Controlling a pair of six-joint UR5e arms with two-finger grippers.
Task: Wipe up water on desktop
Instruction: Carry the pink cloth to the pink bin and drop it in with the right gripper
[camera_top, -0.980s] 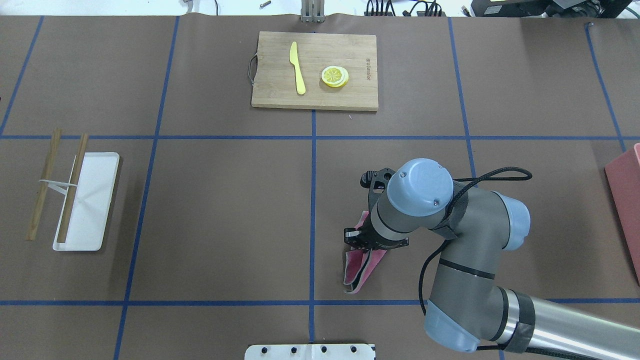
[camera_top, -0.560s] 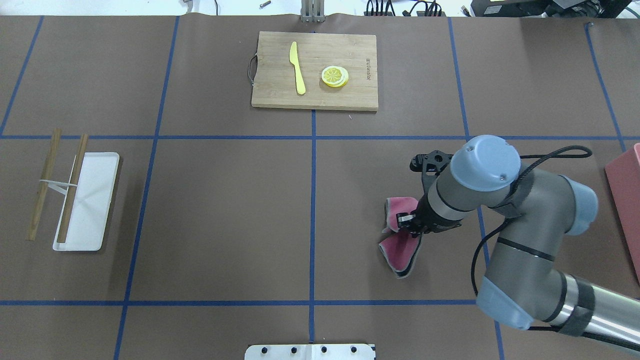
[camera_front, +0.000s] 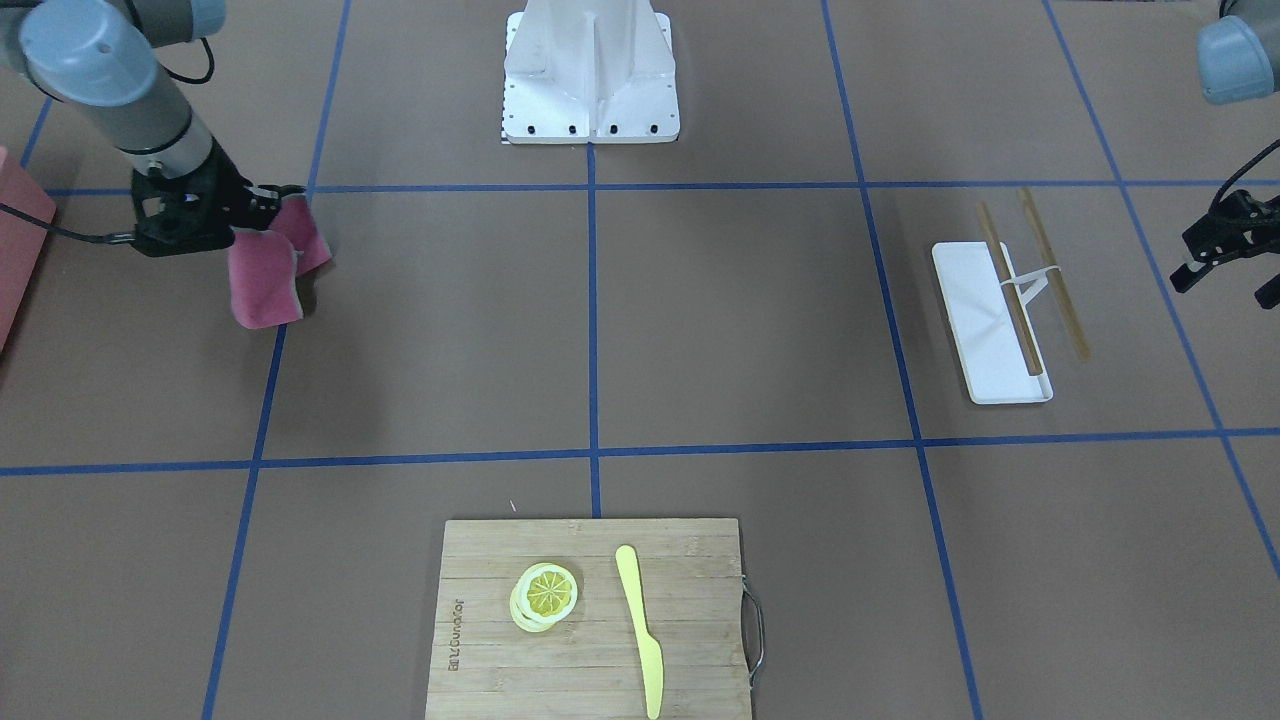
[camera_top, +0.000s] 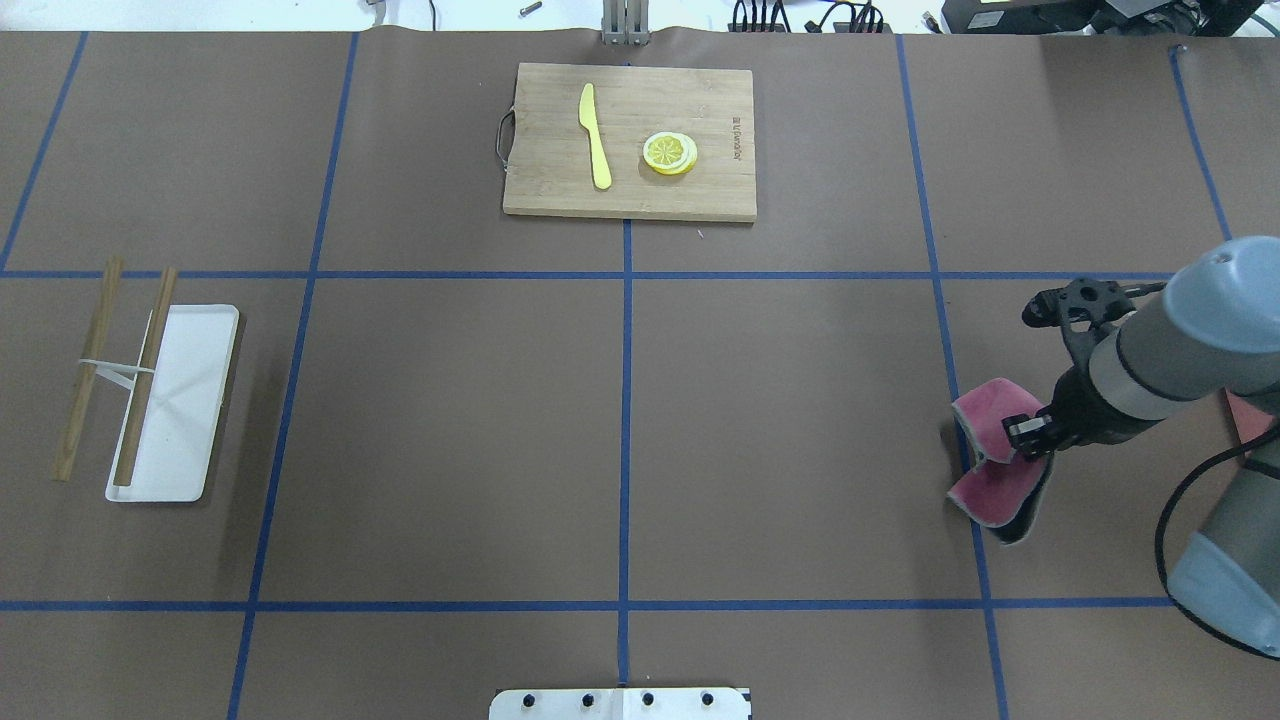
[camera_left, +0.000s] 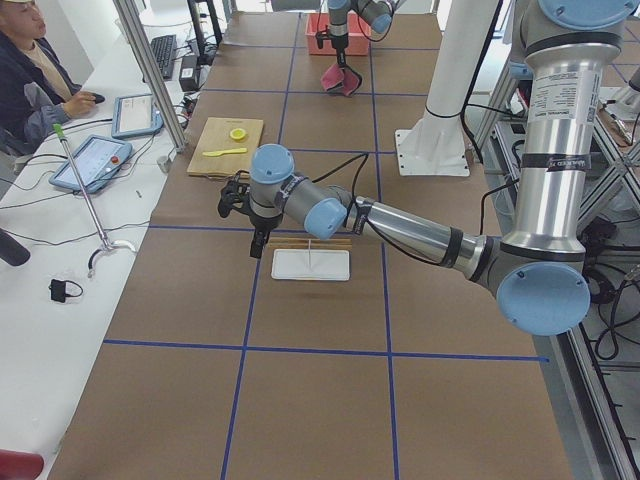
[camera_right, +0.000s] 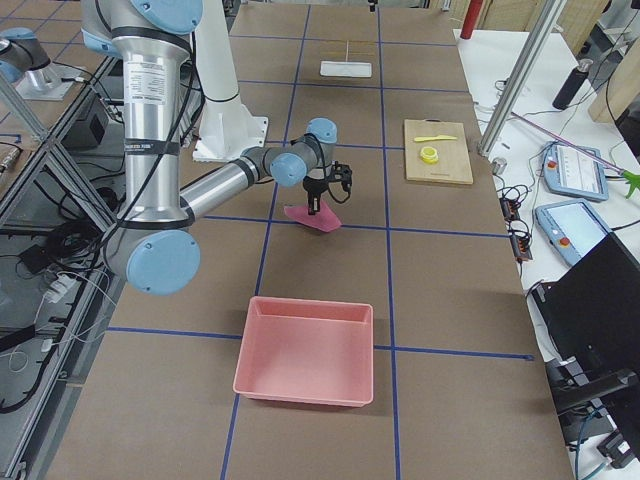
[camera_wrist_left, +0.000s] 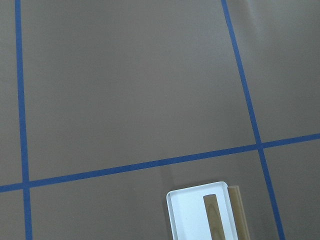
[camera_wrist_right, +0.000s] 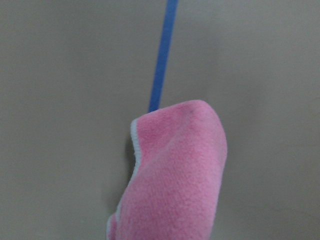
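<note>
right gripper (camera_top: 1028, 437), right of frame, pinches a folded pink fleece cloth (camera_top: 995, 490); it should go into the pink bin on the matte brown blue-taped desktop (camera_top: 450, 420). left gripper (camera_front: 1225, 288) hangs spread.

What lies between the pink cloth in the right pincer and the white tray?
Only bare grey-brown desktop crossed by blue tape lines lies between the pink fleecy cloth and the white rectangular tray, as the overhead view shows.
</note>
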